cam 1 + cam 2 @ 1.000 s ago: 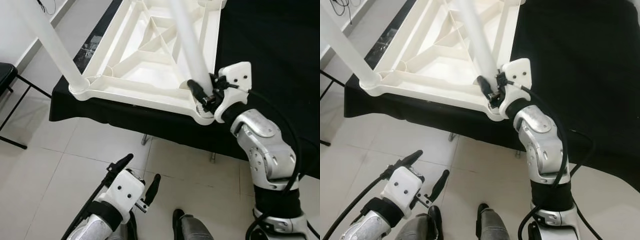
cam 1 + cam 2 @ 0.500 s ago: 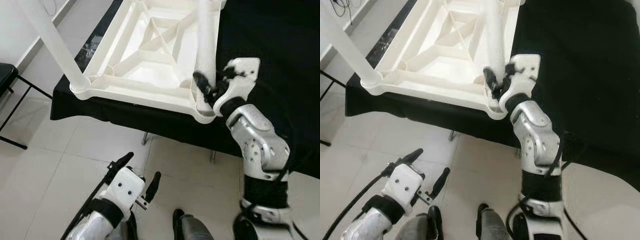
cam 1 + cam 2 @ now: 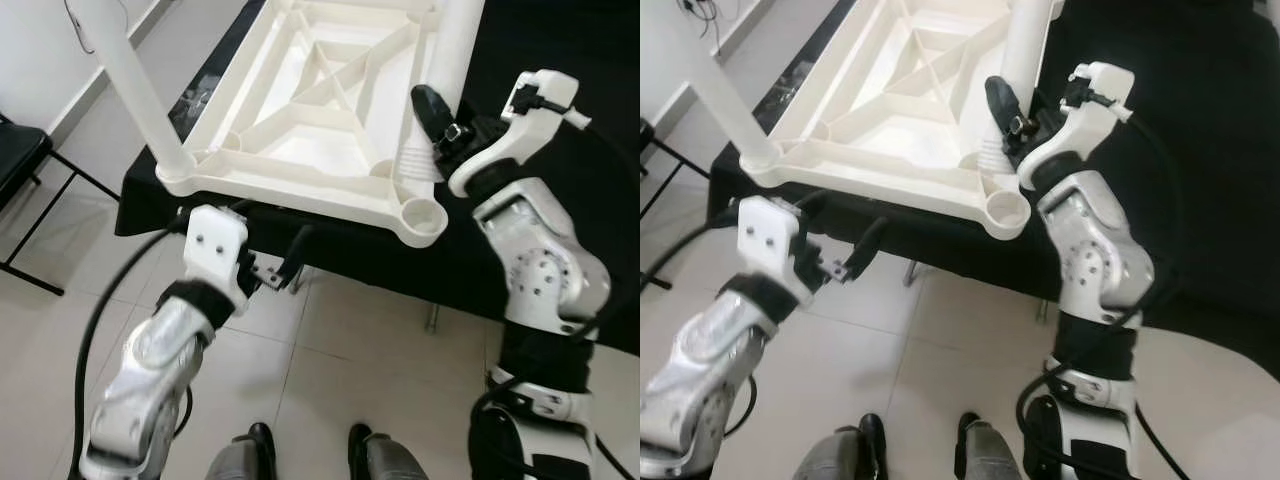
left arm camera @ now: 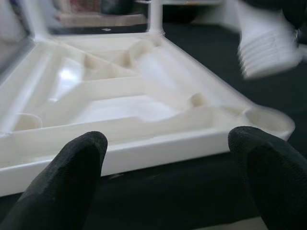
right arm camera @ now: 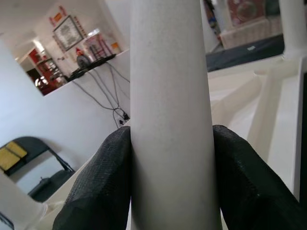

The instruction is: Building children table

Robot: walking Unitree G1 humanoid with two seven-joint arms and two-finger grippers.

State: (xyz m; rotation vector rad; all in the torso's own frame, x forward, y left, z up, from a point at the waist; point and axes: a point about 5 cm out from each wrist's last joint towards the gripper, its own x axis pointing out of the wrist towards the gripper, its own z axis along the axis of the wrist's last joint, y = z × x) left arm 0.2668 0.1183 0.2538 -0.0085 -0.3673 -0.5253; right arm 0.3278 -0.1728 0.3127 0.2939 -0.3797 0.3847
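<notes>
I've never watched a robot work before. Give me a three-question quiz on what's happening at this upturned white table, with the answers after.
1. True or false: the right pincer is shut on a white table leg.
2. The corner socket nearest that leg is: A) filled by the leg, B) open, with the leg's threaded end lifted out of it.
3. Fill in: the left pincer hovers open just below the near edge of the upturned ____, which lies on a black cloth.

Key: 1 true. 2 B. 3 tabletop.
</notes>
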